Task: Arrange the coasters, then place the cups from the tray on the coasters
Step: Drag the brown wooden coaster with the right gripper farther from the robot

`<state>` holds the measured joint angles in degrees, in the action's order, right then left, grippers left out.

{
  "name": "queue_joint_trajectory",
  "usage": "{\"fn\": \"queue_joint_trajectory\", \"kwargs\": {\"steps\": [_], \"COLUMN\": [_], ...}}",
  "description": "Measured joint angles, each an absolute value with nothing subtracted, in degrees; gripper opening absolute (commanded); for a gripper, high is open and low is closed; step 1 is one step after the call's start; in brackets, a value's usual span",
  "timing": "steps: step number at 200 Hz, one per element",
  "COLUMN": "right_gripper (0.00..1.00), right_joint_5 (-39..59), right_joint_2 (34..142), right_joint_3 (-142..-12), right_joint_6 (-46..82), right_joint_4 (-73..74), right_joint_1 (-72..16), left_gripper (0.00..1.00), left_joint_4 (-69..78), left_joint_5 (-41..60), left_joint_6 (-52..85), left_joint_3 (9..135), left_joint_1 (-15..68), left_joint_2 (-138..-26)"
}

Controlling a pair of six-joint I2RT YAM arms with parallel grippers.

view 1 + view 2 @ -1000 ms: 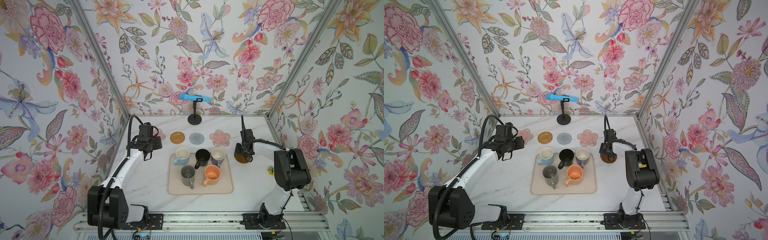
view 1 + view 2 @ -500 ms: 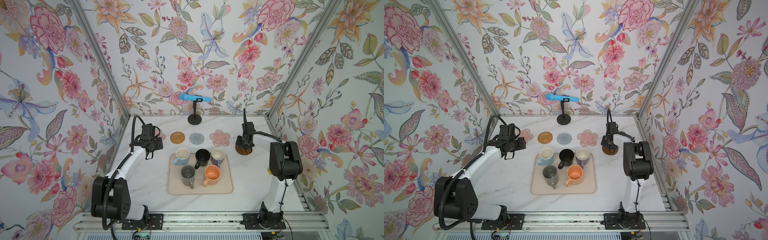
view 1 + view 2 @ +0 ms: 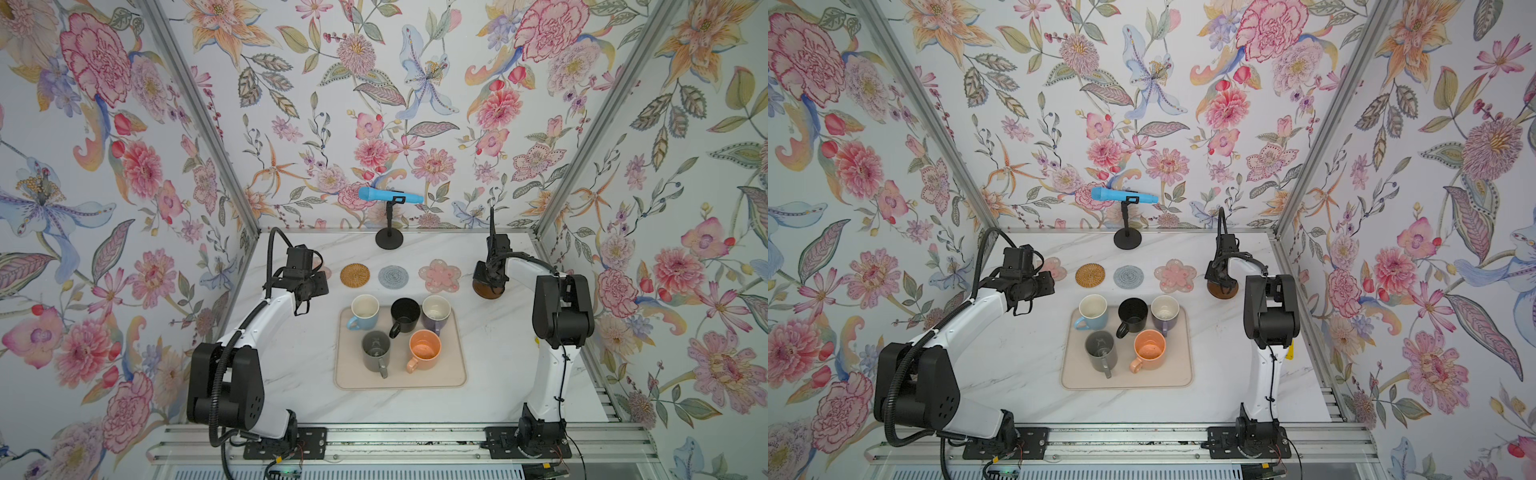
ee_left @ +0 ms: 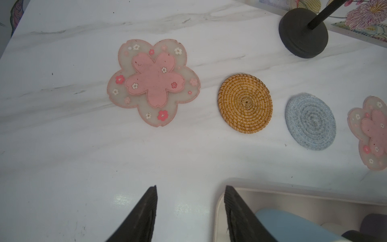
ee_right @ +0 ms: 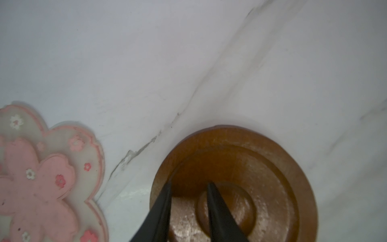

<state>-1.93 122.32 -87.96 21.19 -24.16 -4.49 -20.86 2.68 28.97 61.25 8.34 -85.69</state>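
Stiff, likely slick brown disc (image 5: 261, 167) beside the flower coaster (image 5: 41, 178): pinch its rim; the right gripper (image 5: 189, 185) rests its fingers (image 5: 159, 209) slightly parted atop it.

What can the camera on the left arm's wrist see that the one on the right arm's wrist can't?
Only the left wrist view: one pink flower coaster, the rattan coaster, the grey-blue coaster, the black stand base, a tray corner with the light blue mug, and the open left claw. Only the right wrist view: the brown disc coaster, with the right claw, tips slightly apart, over it. Both: the marble table and the second pink flower coaster, at each picture's edge.
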Motion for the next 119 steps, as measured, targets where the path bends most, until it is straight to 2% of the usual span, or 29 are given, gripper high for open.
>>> {"fn": "queue_joint_trajectory", "kwargs": {"steps": [119], "right_gripper": [0.31], "right_joint_5": [-0.4], "right_joint_2": [128.7], "right_joint_3": [-98.2], "right_joint_6": [19.7], "right_joint_4": [-26.9], "right_joint_1": [-3.7], "left_gripper": [0.55], "left_joint_4": [-20.4], "left_joint_5": [2.8], "left_joint_6": [29.4], "left_joint_3": [61.9], "left_joint_1": [8.8], "left_joint_2": [-86.9]}}
